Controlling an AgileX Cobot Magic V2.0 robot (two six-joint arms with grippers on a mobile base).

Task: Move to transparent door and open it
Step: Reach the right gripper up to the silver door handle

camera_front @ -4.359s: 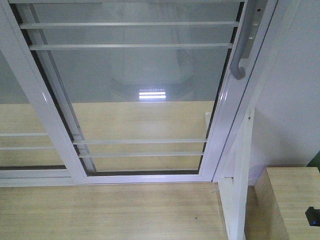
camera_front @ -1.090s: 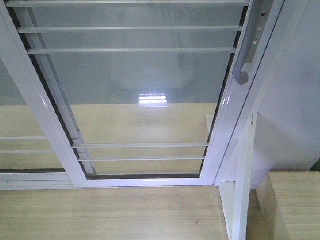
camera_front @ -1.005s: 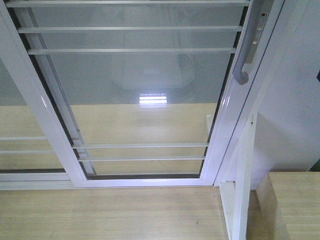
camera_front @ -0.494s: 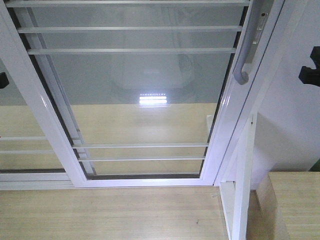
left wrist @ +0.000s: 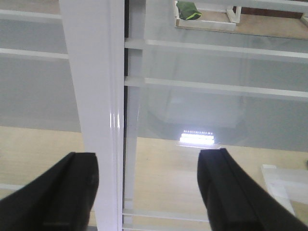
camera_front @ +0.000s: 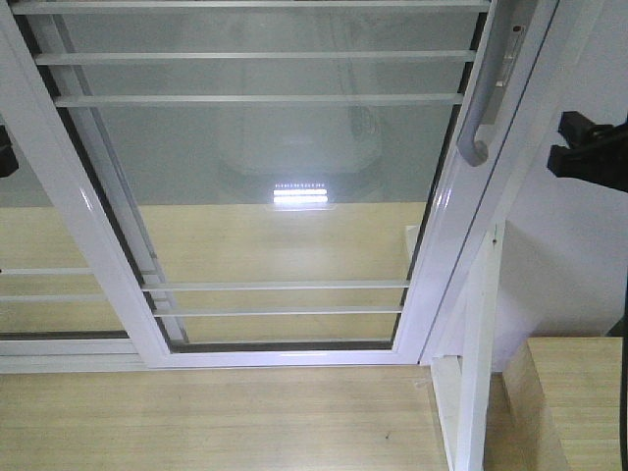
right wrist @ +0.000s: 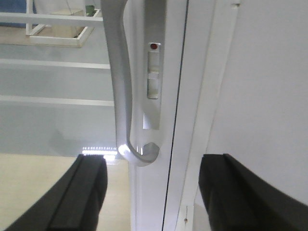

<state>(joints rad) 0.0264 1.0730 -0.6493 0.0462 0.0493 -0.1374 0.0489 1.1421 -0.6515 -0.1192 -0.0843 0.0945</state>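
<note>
The transparent door (camera_front: 275,157) fills the front view, clear glass in a white frame with thin white bars. Its curved grey handle (camera_front: 478,118) sits on the right stile. My right gripper (camera_front: 589,152) hangs at the right edge, level with the handle's lower end and apart from it. In the right wrist view the handle (right wrist: 120,86) curves down just above the open right gripper (right wrist: 154,192), with nothing between the fingers. My left gripper (left wrist: 147,192) is open, facing the door's left stile (left wrist: 96,96). A dark bit of the left gripper (camera_front: 5,152) shows at the left edge.
A second white-framed glass panel (camera_front: 39,245) overlaps on the left. A white post (camera_front: 476,343) and a white wall (camera_front: 579,255) stand right of the door. A wooden box (camera_front: 579,392) sits at lower right. Wood floor (camera_front: 196,412) lies below. A lock plate (right wrist: 153,72) sits beside the handle.
Both grippers have come up into the front view's edges. The right one has moved left, nearer the handle. The door has not moved.
</note>
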